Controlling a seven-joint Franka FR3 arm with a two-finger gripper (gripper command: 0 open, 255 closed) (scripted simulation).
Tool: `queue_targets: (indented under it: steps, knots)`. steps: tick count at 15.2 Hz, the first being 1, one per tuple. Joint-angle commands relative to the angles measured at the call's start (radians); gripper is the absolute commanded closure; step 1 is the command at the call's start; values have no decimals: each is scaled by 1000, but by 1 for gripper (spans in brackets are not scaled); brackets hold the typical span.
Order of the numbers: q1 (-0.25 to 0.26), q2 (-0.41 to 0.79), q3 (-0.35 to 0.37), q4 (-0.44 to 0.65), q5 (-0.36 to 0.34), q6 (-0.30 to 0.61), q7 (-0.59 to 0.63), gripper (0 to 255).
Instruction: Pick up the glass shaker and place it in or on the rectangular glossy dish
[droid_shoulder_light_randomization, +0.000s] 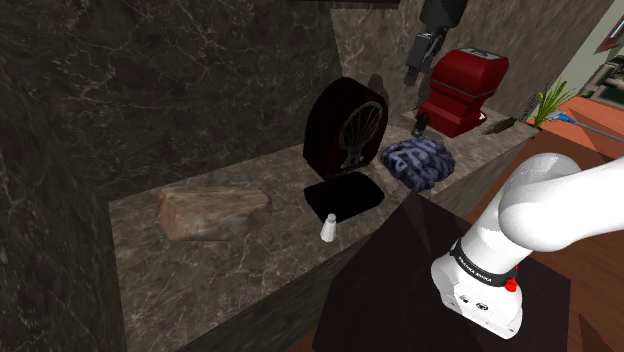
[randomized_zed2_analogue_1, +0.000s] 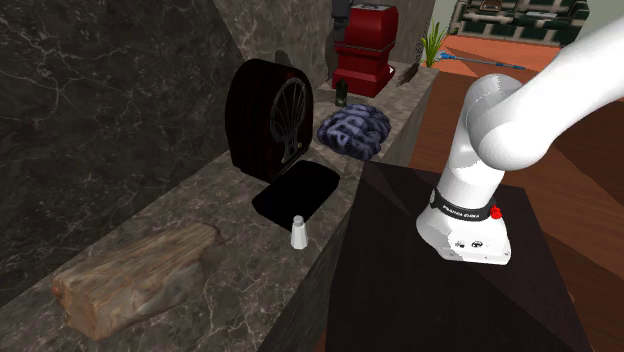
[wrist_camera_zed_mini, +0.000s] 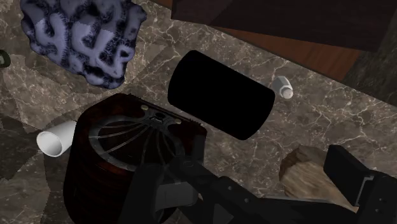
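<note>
Standing upright on the dark marble tabletop (droid_shoulder_light_randomization: 170, 265), the small white shaker (droid_shoulder_light_randomization: 327, 232) sat just beside the near corner of the glossy black rectangular dish (droid_shoulder_light_randomization: 343, 198) in the shoulder view, not on it. Behind the dish rose a dark red round case with spokes (droid_shoulder_light_randomization: 345, 125). A rough brown lump (droid_shoulder_light_randomization: 213, 212) lay toward that view's left, and the black claw (droid_shoulder_light_randomization: 420, 62) hung high near a red machine (droid_shoulder_light_randomization: 462, 90).

From the second exterior view, the shaker (randomized_zed2_analogue_1: 297, 232) stood at the dish's (randomized_zed2_analogue_1: 297, 190) front edge, close to the tabletop's rim, with a blue-grey patterned lump (randomized_zed2_analogue_1: 352, 132) farther back.

Through the wrist view, the claw (wrist_camera_zed_mini: 245, 167) was spread, its fingers (wrist_camera_zed_mini: 353, 175) well apart and pinching nothing. The shaker (wrist_camera_zed_mini: 284, 86) showed beyond them, just off the dish (wrist_camera_zed_mini: 219, 95).
</note>
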Motion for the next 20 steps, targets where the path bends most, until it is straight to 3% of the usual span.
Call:
queue_targets:
  steps: [1,11,20]
  knots:
    - [0,0,0,0,0,0,0,0]
    - [49,49,42,-287,17,328,29,0]
    - [92,244,90,-450,21,678,66,0]
